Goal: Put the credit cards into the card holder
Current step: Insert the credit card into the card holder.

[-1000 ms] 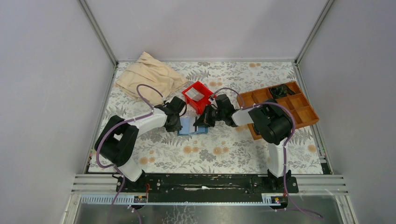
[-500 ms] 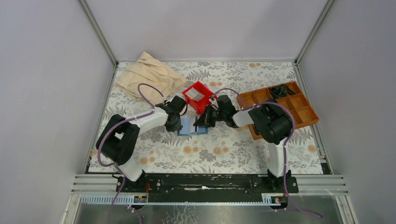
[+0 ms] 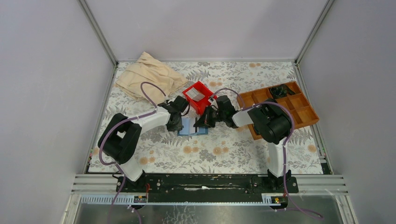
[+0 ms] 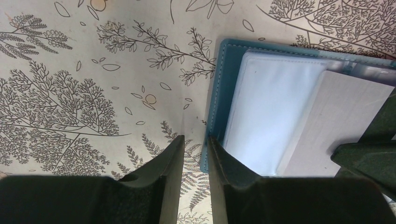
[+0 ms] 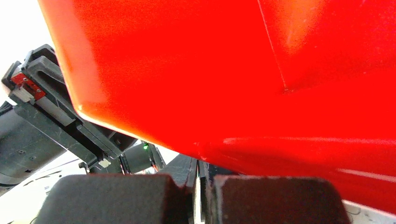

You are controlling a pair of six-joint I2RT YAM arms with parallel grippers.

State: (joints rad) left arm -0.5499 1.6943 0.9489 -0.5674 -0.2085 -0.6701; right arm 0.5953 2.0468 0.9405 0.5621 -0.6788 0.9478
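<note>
The teal-blue card holder [image 3: 192, 126] lies open on the floral cloth, its pale clear slots [image 4: 271, 112] facing up. My left gripper [image 4: 195, 139] stands at its left edge with the jaws a narrow gap apart. One fingertip rests on the holder's rim [image 4: 219, 93], the other on the cloth. My right gripper [image 3: 201, 122] is shut on a thin pale credit card [image 4: 336, 121], seen edge-on [image 5: 197, 186] between its fingers. The card slants over the holder's right half; I cannot tell whether its edge is inside a slot. Another credit card [image 3: 197, 95] lies in the red bin.
The red bin [image 3: 204, 105] stands just behind the holder, and its wall [image 5: 233, 70] fills the right wrist view. A brown wooden compartment tray [image 3: 299, 116] sits at the right. A beige cloth [image 3: 149, 77] is bunched at the back left.
The left arm's elbow has crept slightly to the right. Both grippers, the card and the holder stay where they were.
</note>
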